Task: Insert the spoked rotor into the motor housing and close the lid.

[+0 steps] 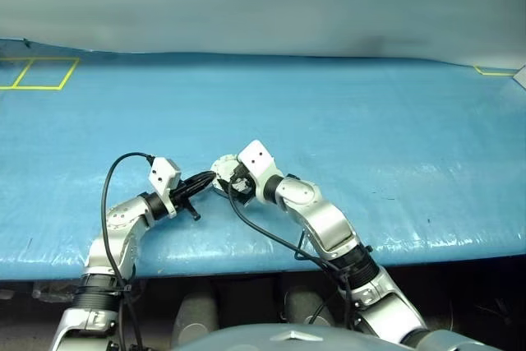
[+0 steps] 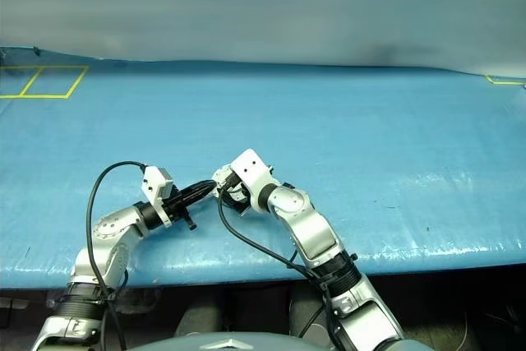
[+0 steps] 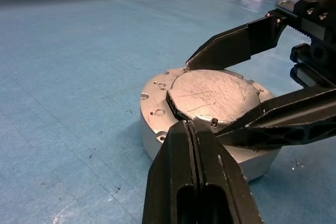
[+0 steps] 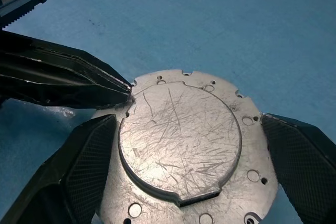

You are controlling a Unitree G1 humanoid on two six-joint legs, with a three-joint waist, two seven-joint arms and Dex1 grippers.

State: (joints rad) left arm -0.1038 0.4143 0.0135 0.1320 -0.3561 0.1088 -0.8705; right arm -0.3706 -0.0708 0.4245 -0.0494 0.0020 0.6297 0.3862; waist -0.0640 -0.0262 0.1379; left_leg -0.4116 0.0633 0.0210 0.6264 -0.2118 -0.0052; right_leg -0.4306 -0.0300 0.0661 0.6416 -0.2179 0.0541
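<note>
Claw meets claw over a round metal part near the front edge of a blue-covered desk (image 1: 345, 121): the left claw (image 3: 195, 129) has its two black fingers pressed flat together, their joined tip touching the rim of the motor housing (image 4: 252, 166), while the right claw (image 4: 189, 150) stands spread wide, one textured finger on either side of the puck. Whether those spread fingers actually press on the rim cannot be told from the wrist views. The motor housing lies flat on the desk between the two arms, a shallow silver puck with small holes dotted around its flange. Set into its top is a scratched round metal plate, the lid (image 4: 178, 140), lying level and closed over the housing, with a small square notch at one edge. From the head camera the pair of claws converge just left of centre, cables looping from each wrist. Yellow tape lines (image 1: 41, 73) mark a rectangle at the desk's far left corner, well apart from the work.
</note>
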